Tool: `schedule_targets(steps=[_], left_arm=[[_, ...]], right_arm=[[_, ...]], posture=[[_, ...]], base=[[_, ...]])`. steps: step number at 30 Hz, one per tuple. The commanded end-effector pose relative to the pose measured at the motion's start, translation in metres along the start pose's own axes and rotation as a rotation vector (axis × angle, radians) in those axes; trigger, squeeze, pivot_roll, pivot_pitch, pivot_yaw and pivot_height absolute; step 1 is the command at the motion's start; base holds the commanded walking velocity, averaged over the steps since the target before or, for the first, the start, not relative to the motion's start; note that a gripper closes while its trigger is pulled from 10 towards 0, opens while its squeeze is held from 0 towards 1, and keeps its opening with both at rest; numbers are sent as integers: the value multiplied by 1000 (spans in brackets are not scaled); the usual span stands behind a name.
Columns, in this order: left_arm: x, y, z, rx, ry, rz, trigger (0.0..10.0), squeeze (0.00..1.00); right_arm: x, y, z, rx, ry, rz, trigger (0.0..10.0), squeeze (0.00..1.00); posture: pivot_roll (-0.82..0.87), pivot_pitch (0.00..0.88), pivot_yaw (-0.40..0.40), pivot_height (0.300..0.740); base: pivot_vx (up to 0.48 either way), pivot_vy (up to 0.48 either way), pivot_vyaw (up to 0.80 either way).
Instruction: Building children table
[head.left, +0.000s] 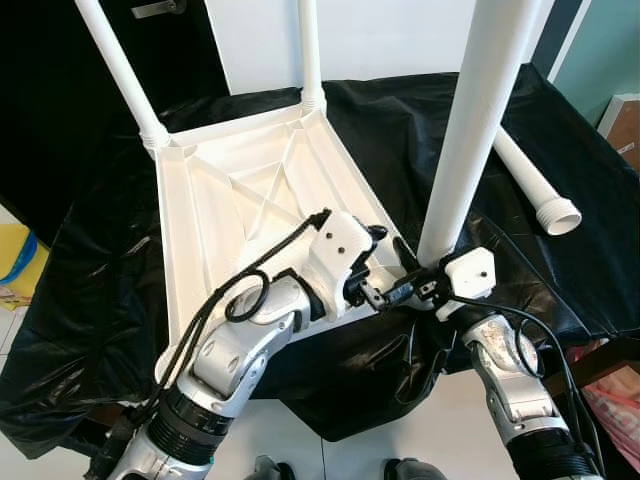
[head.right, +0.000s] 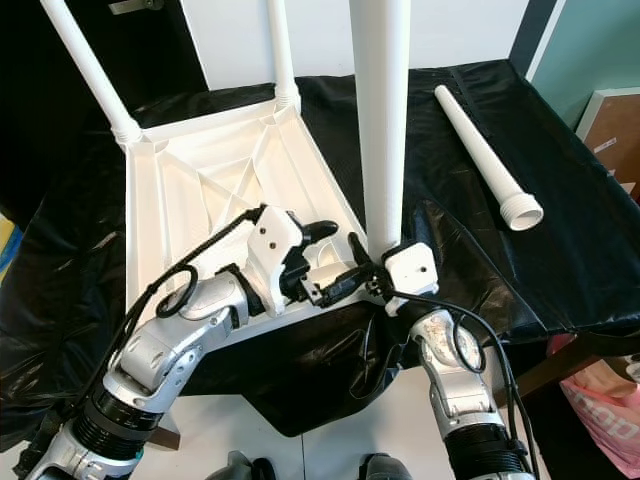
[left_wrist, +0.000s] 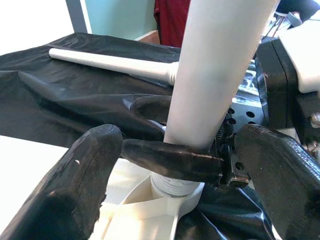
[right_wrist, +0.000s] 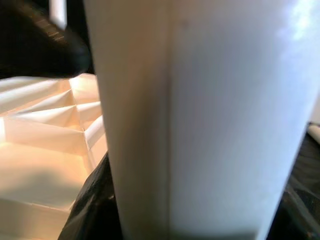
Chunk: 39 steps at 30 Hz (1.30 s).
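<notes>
1. The tabletop (head.left: 240, 190) lies upside down on a black sheet (head.left: 420, 130), ribbed underside up.
2. Two legs stand in the tabletop's far corners: one (head.left: 120, 65) at the far left corner, one (head.left: 310, 50) at the far right corner.
3. A third leg (head.left: 480, 110) stands upright at the tabletop's near right corner, its threaded end sitting in the corner socket (left_wrist: 177, 187).
4. The right gripper (head.right: 365, 262) is closed around the base of this third leg, just above the socket, one black finger (left_wrist: 170, 159) wrapped across its front.
5. The left gripper (head.left: 375, 265) rests at the tabletop's near right edge, just beside the third leg; its fingers (left_wrist: 65, 190) are spread wide, holding nothing.
6. A fourth leg (head.right: 485, 150) lies loose on the sheet, well to the right of the tabletop, its threaded end pointing toward the robot.
</notes>
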<state>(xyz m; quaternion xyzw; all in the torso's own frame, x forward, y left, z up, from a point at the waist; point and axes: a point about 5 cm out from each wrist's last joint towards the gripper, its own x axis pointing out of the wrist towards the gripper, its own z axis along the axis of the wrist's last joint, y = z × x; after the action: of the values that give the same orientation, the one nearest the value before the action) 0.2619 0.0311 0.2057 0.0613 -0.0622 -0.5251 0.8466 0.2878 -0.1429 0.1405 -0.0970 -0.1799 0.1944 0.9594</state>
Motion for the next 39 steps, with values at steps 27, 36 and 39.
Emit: schedule_targets(steps=[27,36,39], left_arm=[[-4,-1,6,13,2,-34,10000,0],[-4,1,5,13,3,-23,10000,0],[-4,1,5,13,3,-22,10000,0]], right_arm=[[-16,-11,-45,276,368,-321,10000,0],[-18,-8,-38,177,362,-312,10000,0],[-17,-8,-36,137,351,-296,10000,0]], posture=[[-114,122,60,740],[-116,133,60,740],[-116,132,60,740]], base=[[0,0,0],[0,0,0],[0,0,0]])
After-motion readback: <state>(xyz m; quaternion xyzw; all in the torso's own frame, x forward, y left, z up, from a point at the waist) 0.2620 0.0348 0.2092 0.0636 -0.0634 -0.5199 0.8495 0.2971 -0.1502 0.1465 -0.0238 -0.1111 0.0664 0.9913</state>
